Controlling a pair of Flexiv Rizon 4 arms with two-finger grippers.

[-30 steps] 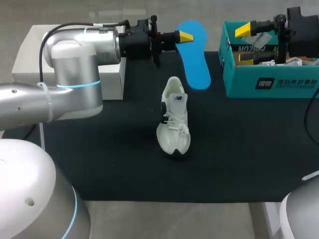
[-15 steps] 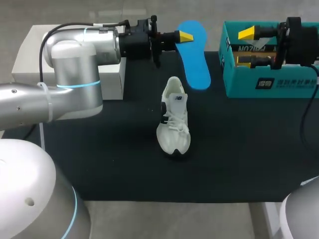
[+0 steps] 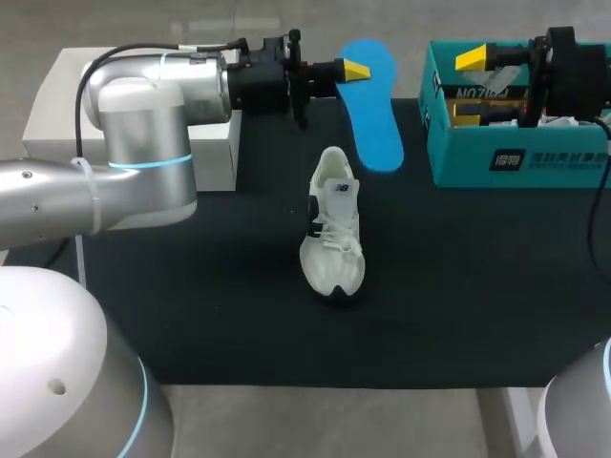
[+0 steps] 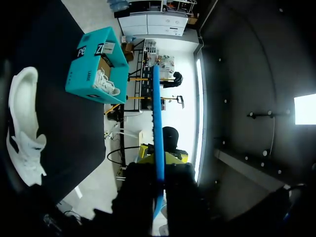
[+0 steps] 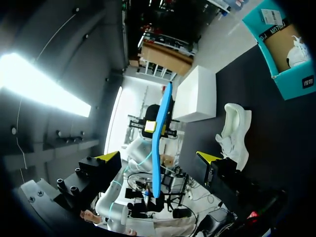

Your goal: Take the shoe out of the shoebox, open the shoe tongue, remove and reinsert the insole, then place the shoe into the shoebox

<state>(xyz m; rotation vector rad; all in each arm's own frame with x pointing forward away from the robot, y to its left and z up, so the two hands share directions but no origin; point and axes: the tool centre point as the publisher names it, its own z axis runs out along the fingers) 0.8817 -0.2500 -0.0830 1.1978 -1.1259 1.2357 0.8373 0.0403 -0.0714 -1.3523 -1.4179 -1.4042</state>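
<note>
Head view: left gripper [image 3: 355, 70] pinches insole [image 3: 375, 119] (blue).

There were two white shoes: one shoe [image 3: 332, 224] lay on the single black mat [image 3: 458, 286] near the left gripper [image 3: 355, 69], and a second shoe [image 4: 106, 81] sat inside the one teal shoebox [image 3: 520, 157] near the right gripper [image 3: 470, 86]. One blue insole [image 3: 374, 105] was pinched between the left gripper's fingers. One white box [image 3: 57, 95] stood behind that gripper. Two grippers showed in all.
</note>
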